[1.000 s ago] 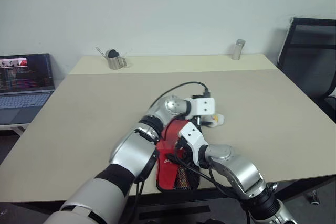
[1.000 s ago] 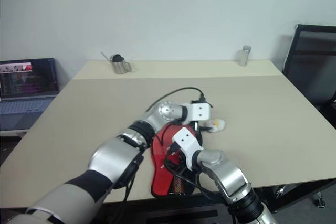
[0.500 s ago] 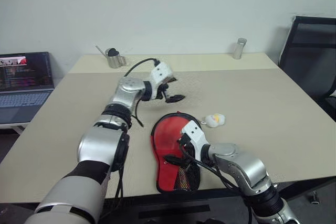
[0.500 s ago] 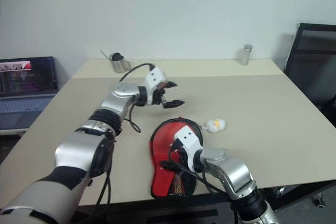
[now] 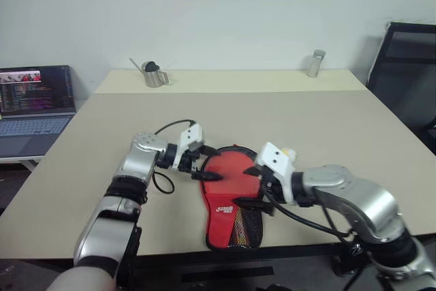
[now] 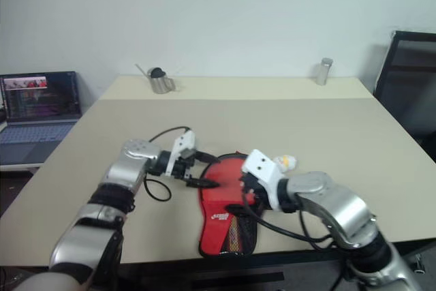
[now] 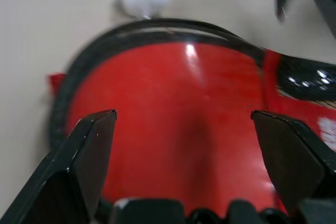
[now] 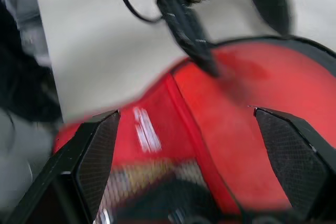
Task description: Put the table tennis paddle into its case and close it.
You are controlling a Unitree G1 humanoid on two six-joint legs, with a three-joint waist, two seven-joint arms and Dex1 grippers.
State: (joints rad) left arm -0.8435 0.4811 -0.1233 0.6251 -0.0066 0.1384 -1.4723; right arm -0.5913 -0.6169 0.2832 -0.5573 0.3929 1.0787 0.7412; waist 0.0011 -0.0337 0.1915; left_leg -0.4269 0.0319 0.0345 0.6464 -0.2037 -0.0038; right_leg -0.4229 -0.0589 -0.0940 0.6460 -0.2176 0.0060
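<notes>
The case [image 5: 230,199] lies between both claws, red side up. The left claw [image 5: 204,163] gapes wide at its round end, the right claw [image 5: 253,187] wide above its middle. The paddle seems to be inside, though its handle is hidden.

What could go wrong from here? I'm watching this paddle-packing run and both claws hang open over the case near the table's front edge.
1. The case lies with its mesh end at the table front edge; a push from either claw could slide it off.
2. The left claw and right claw hover close together over the red face, so they could collide.
3. The small white toy sits just to the right of the case and could get knocked.
</notes>
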